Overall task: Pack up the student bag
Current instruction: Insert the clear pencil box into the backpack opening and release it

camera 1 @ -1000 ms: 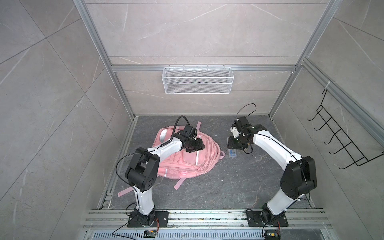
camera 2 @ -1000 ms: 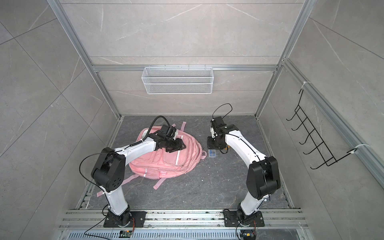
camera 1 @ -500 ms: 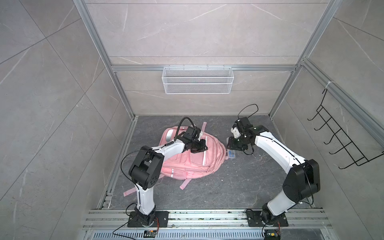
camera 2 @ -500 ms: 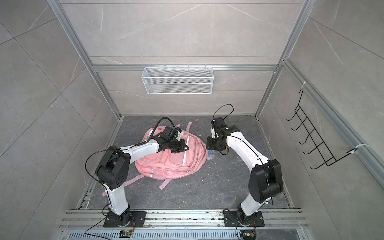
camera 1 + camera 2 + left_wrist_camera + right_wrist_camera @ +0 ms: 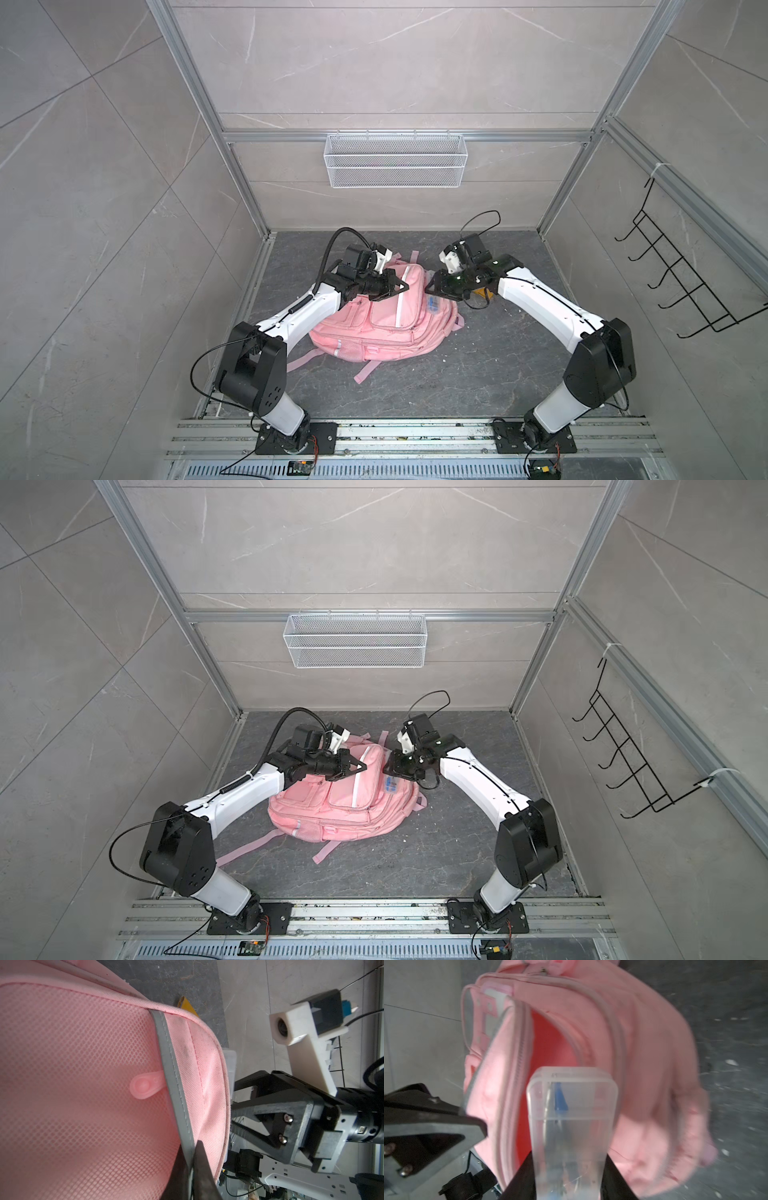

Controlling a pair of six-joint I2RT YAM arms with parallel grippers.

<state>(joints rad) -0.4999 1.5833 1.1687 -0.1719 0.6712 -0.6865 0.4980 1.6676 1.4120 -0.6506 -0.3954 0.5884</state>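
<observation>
The pink student bag (image 5: 374, 328) (image 5: 340, 804) lies on the dark floor between both arms. My left gripper (image 5: 405, 286) (image 5: 191, 1159) is shut on the bag's grey reflective stripe (image 5: 172, 1076) and holds the front panel up. That leaves the zipped mouth (image 5: 533, 1059) gaping, with a red lining inside. My right gripper (image 5: 432, 287) (image 5: 571, 1180) is shut on a clear plastic case (image 5: 571, 1113) (image 5: 433, 305) with blue things inside. The case's far end sits at the edge of the open mouth.
A yellow object (image 5: 187, 1006) lies on the floor to the right of the bag, near the right gripper. Pink straps (image 5: 365, 372) trail toward the front rail. A white wire basket (image 5: 395, 160) hangs on the back wall and a black hook rack (image 5: 673, 282) on the right wall.
My left gripper closed on the bag's stripe and pulled the bag up and to the right. My right gripper carried the clear case leftward to the bag's open mouth.
</observation>
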